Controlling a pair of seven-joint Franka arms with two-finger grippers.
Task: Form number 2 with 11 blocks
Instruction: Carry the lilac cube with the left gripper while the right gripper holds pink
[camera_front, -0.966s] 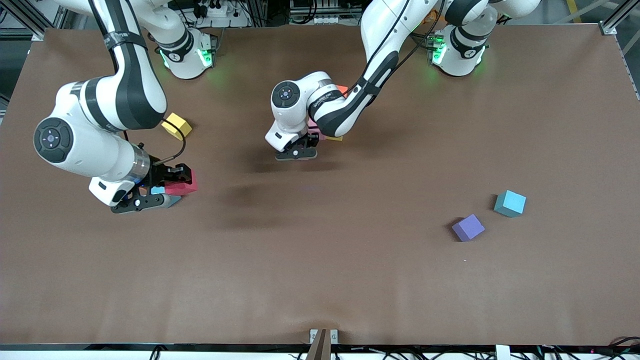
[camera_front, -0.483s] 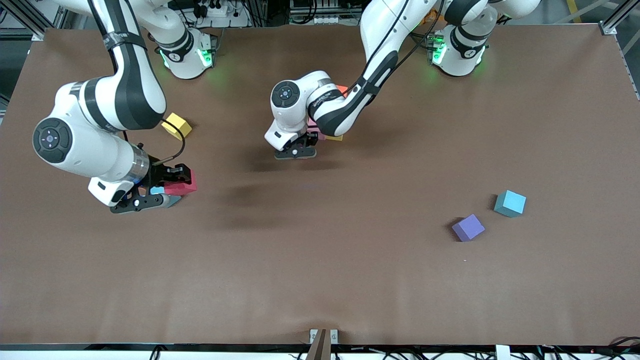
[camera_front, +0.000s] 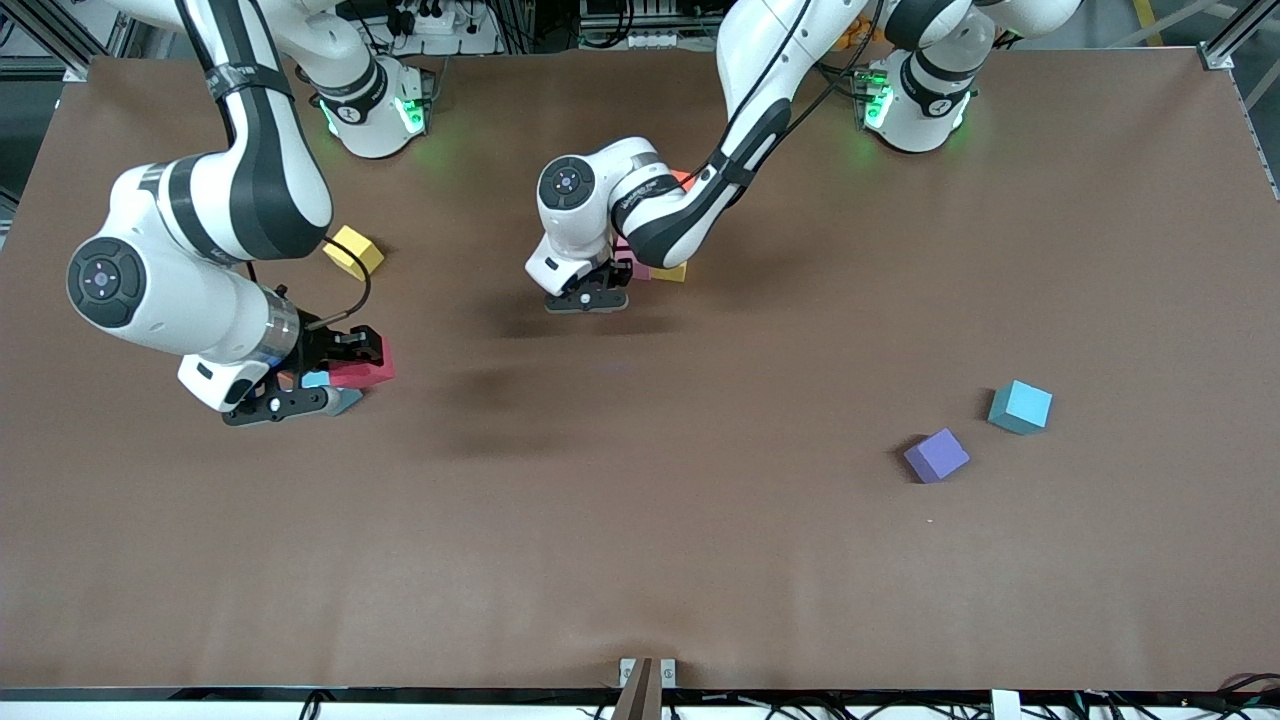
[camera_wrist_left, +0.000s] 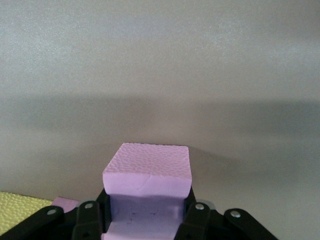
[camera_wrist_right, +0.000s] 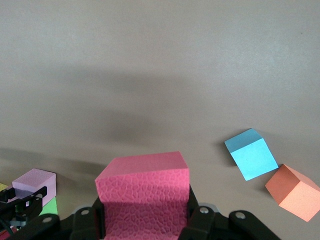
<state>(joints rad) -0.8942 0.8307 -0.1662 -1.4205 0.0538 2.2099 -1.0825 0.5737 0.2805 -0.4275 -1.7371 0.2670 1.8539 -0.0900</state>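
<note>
Left pincer (camera_wrist_left: 145, 220) upper centre is pinching a purple cube (camera_wrist_left: 148, 172); right pincer (camera_wrist_right: 145, 220) mid-left is pinching a red cube (camera_wrist_right: 144, 187). Both dimpled foam, prob. light & squashy, so flat-side grips suit.

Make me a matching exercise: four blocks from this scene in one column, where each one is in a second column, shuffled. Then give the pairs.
Blocks:
1. red block
2. lilac block
3. yellow block
4. dark purple block

Places:
A. loose on the table, beside a teal-blue block, toward the left arm's end
B. clamped in the left gripper
C. clamped in the right gripper
D. loose on the table, toward the right arm's end

Pairs: 1-C, 2-B, 3-D, 4-A
</note>
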